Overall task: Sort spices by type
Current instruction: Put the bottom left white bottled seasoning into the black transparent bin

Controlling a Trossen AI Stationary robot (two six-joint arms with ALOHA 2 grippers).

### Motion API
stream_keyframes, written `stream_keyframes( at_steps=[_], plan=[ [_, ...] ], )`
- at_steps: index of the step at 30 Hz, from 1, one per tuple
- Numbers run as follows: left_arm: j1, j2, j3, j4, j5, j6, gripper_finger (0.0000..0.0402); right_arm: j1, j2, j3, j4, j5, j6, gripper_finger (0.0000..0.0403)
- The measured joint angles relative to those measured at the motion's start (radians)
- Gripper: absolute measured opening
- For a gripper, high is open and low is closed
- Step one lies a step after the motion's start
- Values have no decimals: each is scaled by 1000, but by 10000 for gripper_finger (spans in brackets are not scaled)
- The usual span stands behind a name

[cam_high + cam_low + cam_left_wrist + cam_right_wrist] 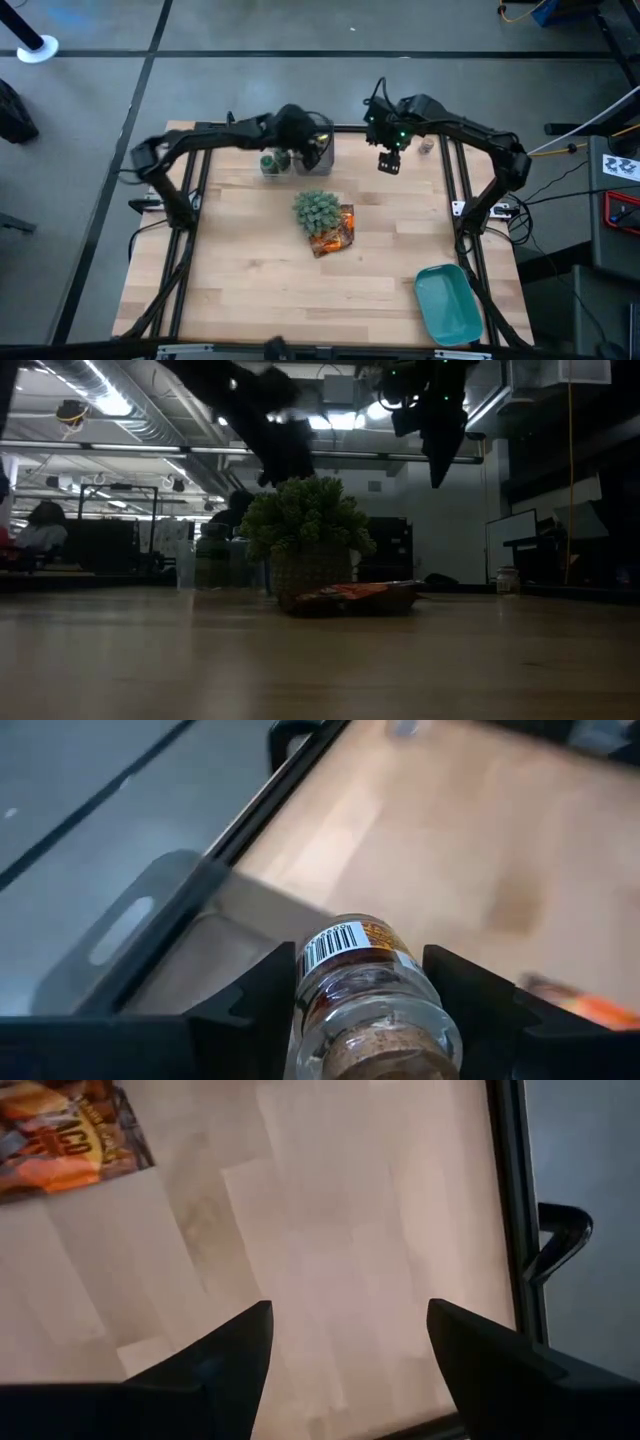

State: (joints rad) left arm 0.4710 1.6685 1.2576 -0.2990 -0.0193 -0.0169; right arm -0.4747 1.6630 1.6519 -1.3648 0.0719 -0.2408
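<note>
My left gripper [360,970] is at the table's far edge [305,140], opening around a small glass spice jar [365,995] with a cork lid, a barcode label and brownish contents. It hangs over a clear plastic bin [150,935]. Two green jars [272,162] stand in a second clear bin beside that bin. Another small greyish jar [427,147] stands near the far right corner and also shows as the jar [507,580] in the low view. My right gripper [350,1335] is open in the air over bare wood [388,162], touching nothing. My left gripper has the jar's glass side wall [312,988] between its two fingers, one on each side of the body below the cork lid. The cork end [375,1055] points back toward the wrist and the labelled end points away. The jar is lifted clear, above the bin's edge.
A spiky green ball [318,210] sits mid-table against a crinkled orange snack packet [335,235]; the ball [305,520] fills the middle of the low view. A teal tray [448,303] lies at the near right corner. Black frame rails [455,190] run along both sides of the table.
</note>
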Motion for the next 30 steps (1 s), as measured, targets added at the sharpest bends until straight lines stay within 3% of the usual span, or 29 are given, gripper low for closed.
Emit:
stream_keyframes(
  at_steps=[7,13,30],
  plan=[
    [90,251,243,-258,-1,41,183,3,0,-1,85,6,25,266],
    [134,388,330,-375,-1,50,183,1,0,-1,82,98,34,266],
    [143,456,338,-354,-2,203,205,-50,0,-1,83,66,27,266]
  ],
)
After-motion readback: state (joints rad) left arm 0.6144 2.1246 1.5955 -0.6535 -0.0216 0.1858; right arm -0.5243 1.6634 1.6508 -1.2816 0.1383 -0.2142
